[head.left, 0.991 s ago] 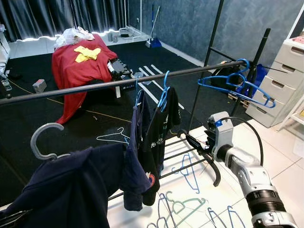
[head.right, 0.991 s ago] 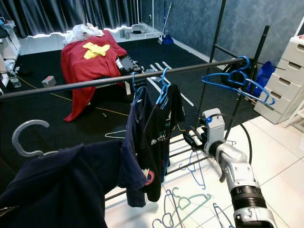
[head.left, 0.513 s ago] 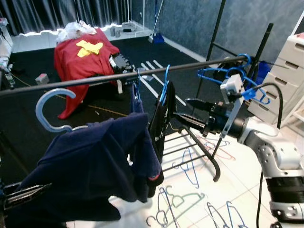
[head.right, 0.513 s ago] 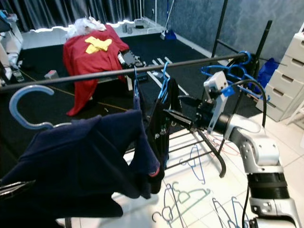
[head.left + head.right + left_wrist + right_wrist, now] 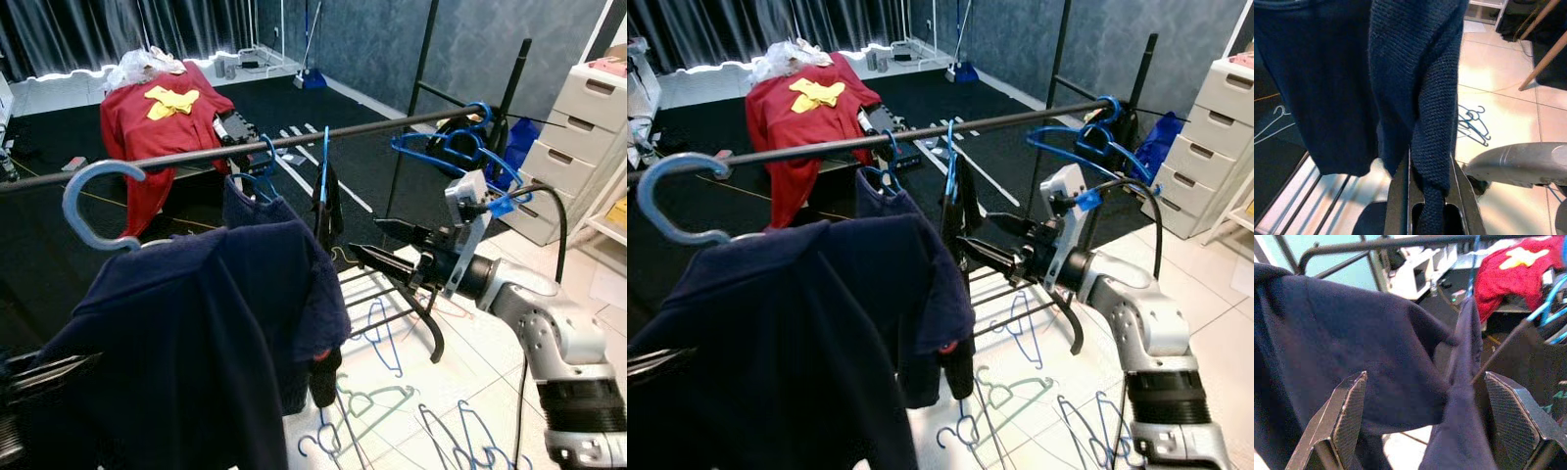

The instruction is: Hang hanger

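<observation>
A navy sweater hangs on a pale blue hanger whose hook stands in front of the black rail, apart from it. My left gripper is shut on the sweater's knit fabric low at the near left. From the right, my right gripper reaches toward the sweater's edge, open, and its two fingers stand wide apart with the dark cloth ahead of them. Two dark garments hang on blue hangers from the rail.
Empty blue hangers bunch at the rail's right end by the upright post. Several loose hangers lie on the white tiles under the rack. White drawers stand at the right. A red-draped object sits on the dark carpet behind.
My left arm has lifted the sweater, so the hook is nearer the rail. My right gripper rose from low and now points at the sweater. The camera has also shifted.
</observation>
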### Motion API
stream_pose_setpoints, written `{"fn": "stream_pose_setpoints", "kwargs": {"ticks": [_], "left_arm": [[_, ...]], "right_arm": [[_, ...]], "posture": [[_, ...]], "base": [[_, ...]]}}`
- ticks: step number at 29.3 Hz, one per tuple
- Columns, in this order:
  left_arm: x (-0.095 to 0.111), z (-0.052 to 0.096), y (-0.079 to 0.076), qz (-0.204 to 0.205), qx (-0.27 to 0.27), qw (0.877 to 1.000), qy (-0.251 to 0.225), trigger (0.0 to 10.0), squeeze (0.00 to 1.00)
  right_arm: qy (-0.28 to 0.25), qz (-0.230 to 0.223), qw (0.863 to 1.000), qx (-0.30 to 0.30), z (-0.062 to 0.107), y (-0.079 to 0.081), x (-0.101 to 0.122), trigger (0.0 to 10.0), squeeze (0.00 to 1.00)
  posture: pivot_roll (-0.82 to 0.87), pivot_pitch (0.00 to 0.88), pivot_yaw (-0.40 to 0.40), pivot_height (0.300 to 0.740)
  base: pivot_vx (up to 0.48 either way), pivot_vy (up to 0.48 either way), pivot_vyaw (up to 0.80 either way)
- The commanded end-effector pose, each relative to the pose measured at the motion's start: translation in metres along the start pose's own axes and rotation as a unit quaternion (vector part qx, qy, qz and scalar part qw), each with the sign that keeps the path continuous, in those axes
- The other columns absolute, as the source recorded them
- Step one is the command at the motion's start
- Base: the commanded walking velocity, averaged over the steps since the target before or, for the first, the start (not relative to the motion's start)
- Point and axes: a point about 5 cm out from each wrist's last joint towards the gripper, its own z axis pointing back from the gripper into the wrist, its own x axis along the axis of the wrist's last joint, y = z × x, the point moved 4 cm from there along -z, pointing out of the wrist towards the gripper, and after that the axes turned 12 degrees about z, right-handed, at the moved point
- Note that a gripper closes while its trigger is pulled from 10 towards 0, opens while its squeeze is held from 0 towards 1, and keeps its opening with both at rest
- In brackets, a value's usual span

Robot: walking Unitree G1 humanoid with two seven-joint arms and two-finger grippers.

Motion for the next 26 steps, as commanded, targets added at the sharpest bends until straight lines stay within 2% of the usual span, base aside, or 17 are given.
{"fn": "stream_pose_setpoints", "kwargs": {"ticks": [1,2,3,5,7,10,11,13,14,15,17,19,20,22,23,25,26], "left_arm": [[0.001,-0.006,-0.002,-0.002,-0.001,1.000,-0.012,10.0,0.00],[-0.007,-0.016,0.006,0.011,0.024,0.999,-0.020,10.0,0.00],[-0.007,-0.016,0.006,0.011,0.024,0.999,-0.020,10.0,0.00],[-0.015,-0.026,0.016,0.021,0.052,0.998,-0.022,10.0,0.00],[-0.031,-0.047,0.037,0.048,0.120,0.991,-0.038,10.0,0.00],[-0.031,-0.047,0.037,0.048,0.120,0.991,-0.038,10.0,0.00],[-0.037,-0.057,0.046,0.062,0.154,0.985,-0.050,10.0,0.00],[-0.037,-0.057,0.046,0.062,0.154,0.985,-0.050,10.0,0.00],[-0.052,-0.066,0.059,0.088,0.210,0.972,-0.056,10.0,0.00],[-0.052,-0.066,0.059,0.088,0.210,0.972,-0.056,10.0,0.00],[-0.092,-0.079,0.075,0.147,0.309,0.939,-0.036,10.0,0.00],[-0.092,-0.079,0.075,0.147,0.309,0.939,-0.036,10.0,0.00],[-0.118,-0.081,0.076,0.183,0.344,0.921,-0.014,10.0,0.00],[-0.118,-0.081,0.076,0.183,0.344,0.921,-0.014,10.0,0.00],[-0.140,-0.085,0.070,0.214,0.359,0.908,0.007,10.0,0.00],[-0.182,-0.096,0.046,0.249,0.360,0.897,0.057,10.0,0.00],[-0.194,-0.099,0.036,0.254,0.359,0.895,0.072,10.0,0.00]], "right_arm": [[0.006,0.004,1.000,-0.001,-0.002,0.002,-0.003,10.0,0.00],[0.009,-0.002,1.000,0.003,-0.005,0.006,-0.008,10.0,0.00],[0.009,-0.002,1.000,0.003,-0.005,0.006,-0.008,10.0,0.00],[0.011,-0.007,1.000,0.003,-0.007,0.008,-0.011,10.0,0.00],[0.017,-0.024,0.999,-0.019,-0.009,0.005,-0.020,10.0,0.00],[0.017,-0.024,0.999,-0.019,-0.009,0.005,-0.020,10.0,0.00],[0.029,-0.032,0.998,-0.049,-0.008,-0.002,-0.030,10.0,0.00],[0.029,-0.032,0.998,-0.049,-0.008,-0.002,-0.030,10.0,0.00],[0.062,-0.047,0.992,-0.101,-0.002,-0.012,-0.055,10.0,0.00],[0.062,-0.047,0.992,-0.101,-0.002,-0.012,-0.055,10.0,0.00],[0.135,-0.081,0.969,-0.193,0.017,-0.022,-0.112,10.0,0.00],[0.135,-0.081,0.969,-0.193,0.017,-0.022,-0.112,10.0,0.00],[0.172,-0.100,0.952,-0.230,0.031,-0.021,-0.141,10.0,0.00],[0.172,-0.100,0.952,-0.230,0.031,-0.021,-0.141,10.0,0.00],[0.209,-0.115,0.935,-0.261,0.046,-0.017,-0.167,10.0,0.00],[0.267,-0.151,0.898,-0.315,0.081,-0.004,-0.210,10.0,0.00],[0.281,-0.164,0.886,-0.330,0.092,0.001,-0.221,10.0,0.00]], "posture": [[-0.12,0.000,-0.014,0.736],[-0.11,0.000,-0.011,0.736],[-0.11,0.000,-0.011,0.736],[-0.11,0.000,-0.010,0.736],[-0.11,0.000,-0.007,0.736],[-0.11,0.000,-0.007,0.736],[-0.11,0.000,-0.004,0.736],[-0.11,0.000,-0.004,0.736],[-0.10,0.000,0.000,0.736],[-0.10,0.000,0.000,0.736],[-0.09,0.000,0.001,0.736],[-0.09,0.000,0.001,0.736],[-0.09,0.000,0.006,0.736],[-0.09,0.000,0.006,0.736],[-0.08,0.000,0.010,0.736],[-0.08,0.000,0.008,0.736],[-0.08,0.000,0.008,0.736]], "base": [[-0.270,0.000,0.00],[-0.292,0.000,0.00],[-0.292,0.000,0.00],[0.000,0.000,0.00],[0.000,0.000,0.00],[0.000,0.000,0.00],[0.000,0.000,0.00],[0.000,0.000,0.00],[0.000,0.000,0.00],[0.000,0.000,0.00],[0.000,0.000,0.00],[0.000,0.000,0.00],[0.000,0.000,0.00],[0.000,0.000,0.00],[0.000,0.000,0.00],[0.000,0.000,0.00],[0.000,0.000,0.00]]}}
